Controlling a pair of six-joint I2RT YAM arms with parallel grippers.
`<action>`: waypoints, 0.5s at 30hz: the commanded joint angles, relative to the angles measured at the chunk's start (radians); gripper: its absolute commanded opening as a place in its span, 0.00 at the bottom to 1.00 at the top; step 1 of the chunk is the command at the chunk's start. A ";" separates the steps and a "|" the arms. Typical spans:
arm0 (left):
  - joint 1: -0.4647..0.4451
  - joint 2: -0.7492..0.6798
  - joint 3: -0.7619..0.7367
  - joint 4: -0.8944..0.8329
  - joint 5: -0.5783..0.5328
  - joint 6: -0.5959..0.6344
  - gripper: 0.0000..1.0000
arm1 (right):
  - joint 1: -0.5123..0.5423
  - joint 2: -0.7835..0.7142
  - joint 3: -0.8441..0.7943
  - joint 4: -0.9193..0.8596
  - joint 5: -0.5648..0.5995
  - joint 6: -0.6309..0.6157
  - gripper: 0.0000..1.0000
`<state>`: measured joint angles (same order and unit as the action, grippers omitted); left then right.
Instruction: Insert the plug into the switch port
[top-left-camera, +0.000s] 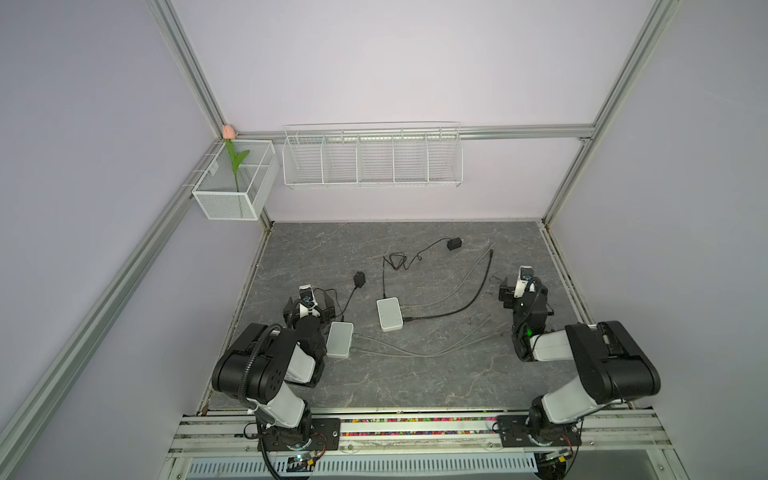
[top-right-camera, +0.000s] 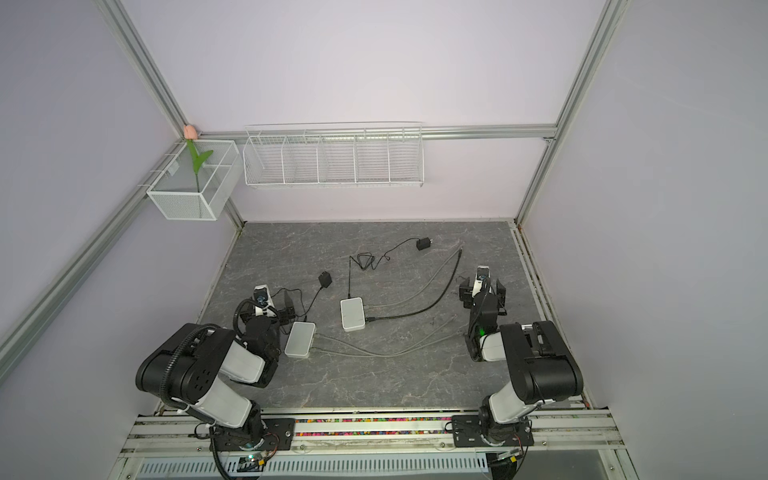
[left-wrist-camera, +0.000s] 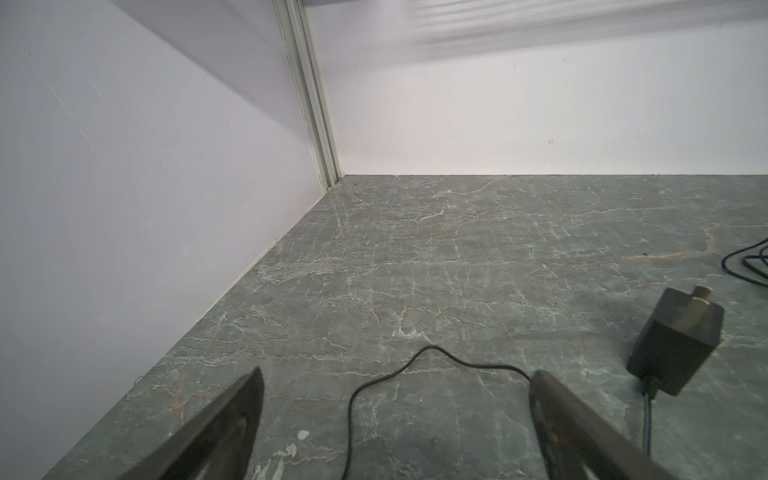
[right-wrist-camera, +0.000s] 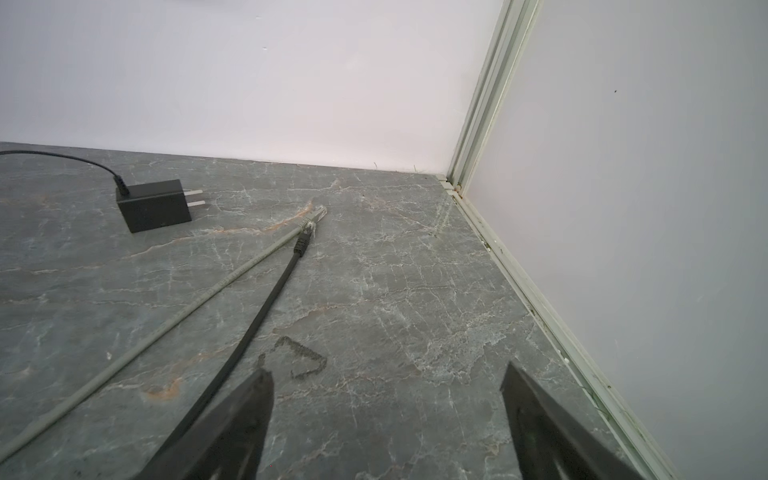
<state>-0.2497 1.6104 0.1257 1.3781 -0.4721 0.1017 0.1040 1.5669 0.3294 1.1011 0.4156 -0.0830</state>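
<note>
**Two white switches and loose network plugs on the grey marble table**

A flat white switch is seen near the table's centre in both top views, lying flat with its long side toward 12 o'clock. A black cable is joined to its edge at about 4 o'clock and curves away toward 2 o'clock. The cable ends in a free black plug lying on the table. A grey plug on a grey cable is laid just beside it, tip toward the back wall. A second white switch is placed at about 8 o'clock from the first, slightly tilted, with grey cables leading off toward 3 o'clock.
</note>
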 joint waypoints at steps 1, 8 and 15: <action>0.001 0.013 0.022 0.034 0.019 0.031 0.98 | -0.018 -0.025 0.017 -0.139 -0.046 0.049 0.89; 0.056 -0.014 0.115 -0.129 0.044 -0.018 0.98 | -0.063 -0.032 0.039 -0.198 -0.115 0.083 0.89; 0.181 -0.069 0.272 -0.500 0.135 -0.157 0.99 | -0.063 -0.030 0.034 -0.182 -0.112 0.079 0.89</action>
<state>-0.1043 1.5650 0.3779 1.0378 -0.3901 0.0147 0.0425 1.5600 0.3546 0.9154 0.3191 -0.0265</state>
